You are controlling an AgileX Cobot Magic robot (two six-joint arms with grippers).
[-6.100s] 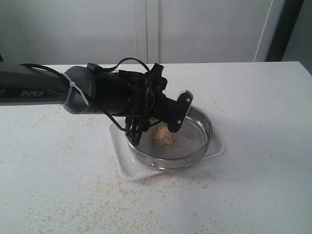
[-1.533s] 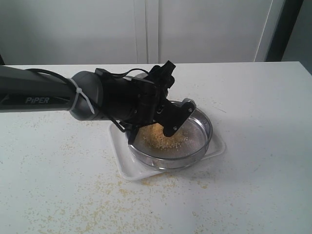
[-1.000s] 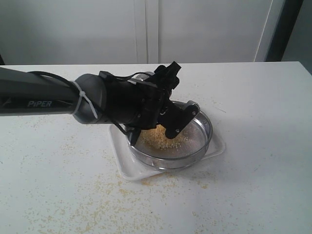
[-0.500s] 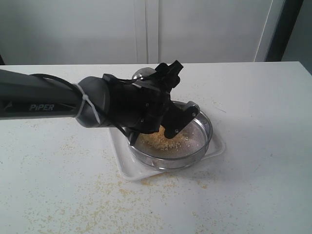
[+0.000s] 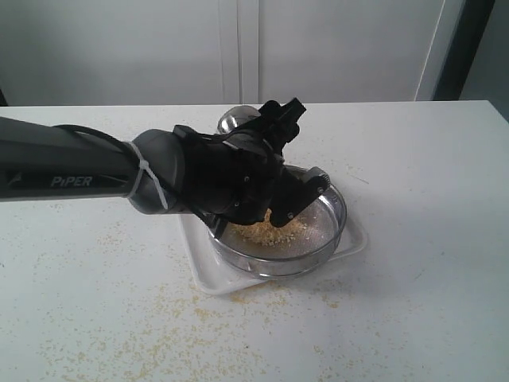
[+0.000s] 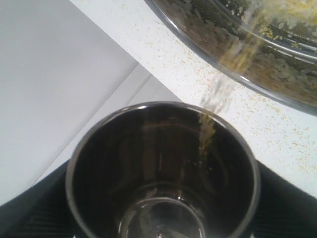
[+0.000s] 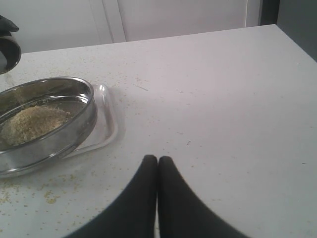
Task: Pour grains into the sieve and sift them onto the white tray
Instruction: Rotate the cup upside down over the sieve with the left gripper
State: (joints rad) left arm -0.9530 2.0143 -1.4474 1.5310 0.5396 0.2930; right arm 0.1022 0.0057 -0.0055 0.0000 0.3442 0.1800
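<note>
My left gripper (image 5: 294,195) is shut on a small steel cup (image 6: 163,173), tipped steeply over the sieve (image 5: 338,215). The cup's inside looks almost bare, and a thin stream of grains (image 6: 218,94) falls from its lip into the sieve (image 6: 277,64). Yellow and pale grains (image 5: 274,232) lie heaped on the mesh. The sieve stands on the white tray (image 5: 203,270). In the right wrist view my right gripper (image 7: 158,159) is shut on nothing, well above bare table, a short way from the sieve (image 7: 59,124) and the tray (image 7: 106,124).
Spilled grains (image 5: 159,318) dot the white tabletop in front of and to the left of the tray. A white panelled wall (image 5: 238,48) stands behind the table. The left arm (image 5: 79,171) stretches in from the left over the tray's far-left part.
The left wrist has rolled further and the cup tips more steeply, its steel base now showing above the arm. More grains lie in the sieve. The right gripper stays shut.
</note>
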